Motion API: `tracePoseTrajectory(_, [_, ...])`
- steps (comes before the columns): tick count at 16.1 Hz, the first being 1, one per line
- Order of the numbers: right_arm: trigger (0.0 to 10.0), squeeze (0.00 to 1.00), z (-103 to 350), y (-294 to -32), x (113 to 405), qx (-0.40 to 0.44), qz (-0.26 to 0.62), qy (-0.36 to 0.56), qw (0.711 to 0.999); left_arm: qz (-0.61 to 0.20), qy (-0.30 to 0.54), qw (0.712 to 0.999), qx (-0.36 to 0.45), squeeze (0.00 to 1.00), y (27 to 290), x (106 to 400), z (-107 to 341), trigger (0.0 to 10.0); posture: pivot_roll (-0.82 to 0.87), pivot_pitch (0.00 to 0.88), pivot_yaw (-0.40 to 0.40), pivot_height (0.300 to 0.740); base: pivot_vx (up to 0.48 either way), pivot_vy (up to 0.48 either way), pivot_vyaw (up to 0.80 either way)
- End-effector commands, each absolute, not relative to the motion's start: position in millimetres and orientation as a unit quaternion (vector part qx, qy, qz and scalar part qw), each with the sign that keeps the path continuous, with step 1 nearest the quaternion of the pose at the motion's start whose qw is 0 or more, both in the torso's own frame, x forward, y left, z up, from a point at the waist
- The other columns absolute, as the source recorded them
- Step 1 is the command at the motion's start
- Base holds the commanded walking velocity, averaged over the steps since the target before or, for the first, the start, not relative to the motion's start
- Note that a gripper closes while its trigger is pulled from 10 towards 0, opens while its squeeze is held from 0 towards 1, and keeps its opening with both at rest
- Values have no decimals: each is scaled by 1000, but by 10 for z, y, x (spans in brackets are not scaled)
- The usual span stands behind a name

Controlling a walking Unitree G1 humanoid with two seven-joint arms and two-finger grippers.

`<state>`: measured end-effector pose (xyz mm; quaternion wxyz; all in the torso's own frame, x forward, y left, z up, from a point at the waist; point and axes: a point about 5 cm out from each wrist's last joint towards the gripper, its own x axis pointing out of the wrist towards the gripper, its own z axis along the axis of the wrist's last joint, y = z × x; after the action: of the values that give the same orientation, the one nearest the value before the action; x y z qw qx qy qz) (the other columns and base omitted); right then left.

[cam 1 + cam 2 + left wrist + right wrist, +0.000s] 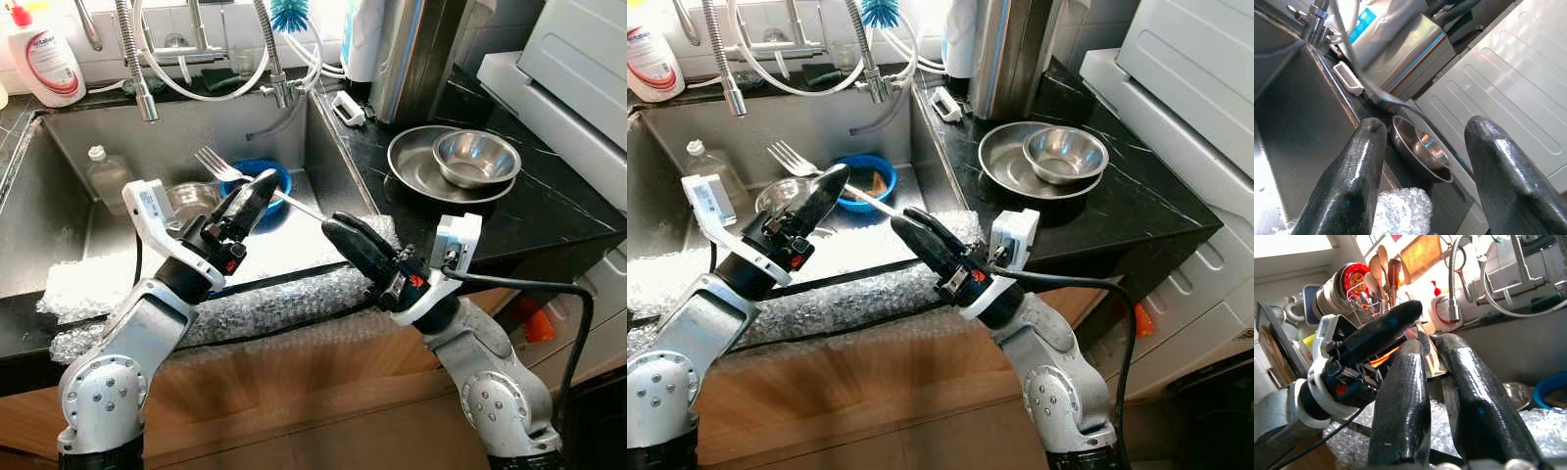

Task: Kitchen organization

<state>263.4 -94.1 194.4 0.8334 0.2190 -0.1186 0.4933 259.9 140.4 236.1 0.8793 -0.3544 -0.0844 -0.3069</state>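
We hold the fork (227, 169) by its handle end in the right gripper (338, 230), whose jaws are closed on the handle. The fork runs up and to our left across the sink (59, 186), tines raised above the blue bowl (277, 174) that lies in the basin. The left gripper (257, 192) sits against the middle of the fork shaft; in the left wrist view its two fingers (1352, 186) stand apart with a clear gap, so its jaws are open and not clamped on the fork.

In the basin we also see a clear plastic bottle (104, 176) standing by the far wall and a glass bowl (191, 200) just beside the blue bowl. Bubble wrap (274, 299) covers the front edge of the sink. On the black worktop (549, 211) to the right, a small steel bowl (477, 157) rests inside a larger steel dish (416, 171). A dish soap bottle (44, 59) stands behind the sink at far left.
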Motion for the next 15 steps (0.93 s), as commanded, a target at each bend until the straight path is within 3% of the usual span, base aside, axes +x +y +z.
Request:
tracePoseTrajectory(1, [10000, 0, 2018, -892, 2586, 219, 513, -130, 820, -317, -91, 875, -354, 0, 1379, 2566, 2404, 10000, 68, 123, -35, 740, 0, 0, 0])
tracePoseTrajectory(11, [10000, 0, 1995, -785, 2494, 227, 539, -119, 802, -311, -98, 873, -364, 0, 1367, 2571, 2411, 10000, 73, 124, -38, 740, 0, 0, 0])
tracePoseTrajectory(12, [10000, 0, 1994, -789, 2499, 226, 536, -120, 804, -310, -99, 872, -365, 0, 1373, 2574, 2411, 9216, 68, 123, -38, 740, 0, 0, 0])
tracePoseTrajectory(13, [10000, 0, 1998, -796, 2506, 227, 534, -120, 805, -306, -99, 874, -365, 0, 1381, 2582, 2406, 6588, 69, 124, -38, 740, 0, 0, 0])
tracePoseTrajectory(14, [10000, 0, 1997, -797, 2510, 227, 534, -120, 806, -296, -99, 878, -362, 0, 1400, 2600, 2393, 4784, 70, 123, -38, 740, 0, 0, 0])
tracePoseTrajectory(15, [10000, 0, 1994, -798, 2510, 225, 533, -120, 807, -281, -102, 880, -370, 0, 1436, 2626, 2387, 0, 69, 123, -39, 740, 0, 0, 0])
